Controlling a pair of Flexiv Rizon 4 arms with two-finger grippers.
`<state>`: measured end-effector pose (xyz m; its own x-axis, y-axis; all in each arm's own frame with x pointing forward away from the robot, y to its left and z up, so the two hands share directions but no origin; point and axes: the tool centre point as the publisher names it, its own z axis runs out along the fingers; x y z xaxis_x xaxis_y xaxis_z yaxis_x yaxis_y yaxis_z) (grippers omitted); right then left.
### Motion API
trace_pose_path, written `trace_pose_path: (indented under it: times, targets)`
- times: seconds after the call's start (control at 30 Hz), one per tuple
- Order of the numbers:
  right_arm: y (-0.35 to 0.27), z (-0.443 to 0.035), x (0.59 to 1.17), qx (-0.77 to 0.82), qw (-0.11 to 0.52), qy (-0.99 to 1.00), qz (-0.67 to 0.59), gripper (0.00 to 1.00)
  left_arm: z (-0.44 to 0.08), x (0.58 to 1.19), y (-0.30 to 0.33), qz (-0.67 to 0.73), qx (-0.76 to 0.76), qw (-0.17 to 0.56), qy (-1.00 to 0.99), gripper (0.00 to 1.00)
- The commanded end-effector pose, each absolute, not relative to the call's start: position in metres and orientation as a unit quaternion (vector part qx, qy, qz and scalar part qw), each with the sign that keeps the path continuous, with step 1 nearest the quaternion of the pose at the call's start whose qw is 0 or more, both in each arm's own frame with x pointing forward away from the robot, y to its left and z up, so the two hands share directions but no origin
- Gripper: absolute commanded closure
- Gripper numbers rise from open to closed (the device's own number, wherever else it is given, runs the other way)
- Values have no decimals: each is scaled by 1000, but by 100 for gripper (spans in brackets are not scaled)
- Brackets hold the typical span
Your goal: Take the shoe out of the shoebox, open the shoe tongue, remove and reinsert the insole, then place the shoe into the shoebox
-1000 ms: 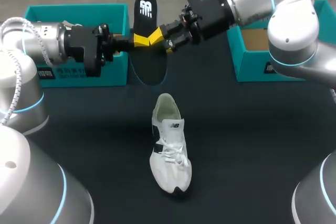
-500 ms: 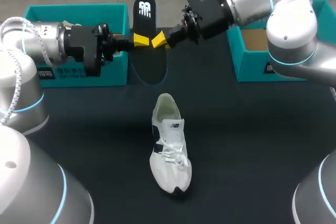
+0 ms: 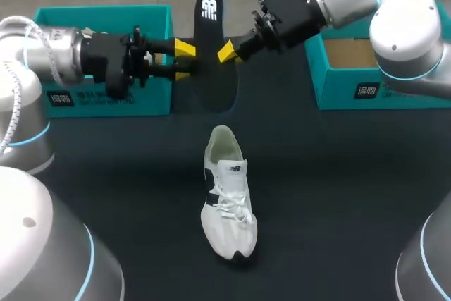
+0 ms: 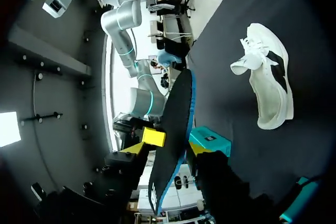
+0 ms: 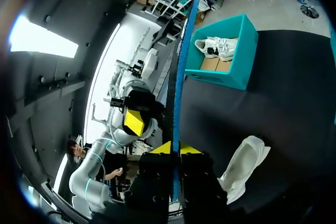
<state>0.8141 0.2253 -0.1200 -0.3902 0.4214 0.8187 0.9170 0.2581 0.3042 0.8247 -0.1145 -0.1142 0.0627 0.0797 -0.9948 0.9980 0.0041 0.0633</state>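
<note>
The shoe (image 3: 227, 199) is out of the box and lies on the table (image 3: 338, 188), toe toward the robot, between and in front of the left box (image 3: 151, 96) and the right box (image 3: 338, 93). Its mouth looks open and pale inside, so I judge the tongue is already opened, but I cannot see this surely.

The insole (image 3: 210, 54) is out of the shoe. It stands upright in the air, well above and behind the shoe. The right gripper (image 3: 227, 52) is clenched on it; in the right wrist view its two tips press the thin edge from both sides. The left gripper (image 3: 183, 61) is released, with its fingers wide, just beside the insole.

So the taking out and the removing seem done. What is left is to bring the insole down, put it back in the shoe, and then place the shoe into a box.
</note>
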Motion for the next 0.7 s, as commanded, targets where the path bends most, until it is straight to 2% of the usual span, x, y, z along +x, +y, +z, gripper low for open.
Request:
trace_pose_path:
  times: [0.03,0.13,0.7]
  targets:
    - [214,-124,814,-464,302,-729,-403,100,-117,814,-82,-482,483,412,604,0]
    - [211,-126,819,-466,288,-726,-417,100,-123,806,-66,-488,462,370,642,0]
    - [209,-127,821,-471,286,-722,-418,100,-123,806,-66,-488,462,370,642,0]
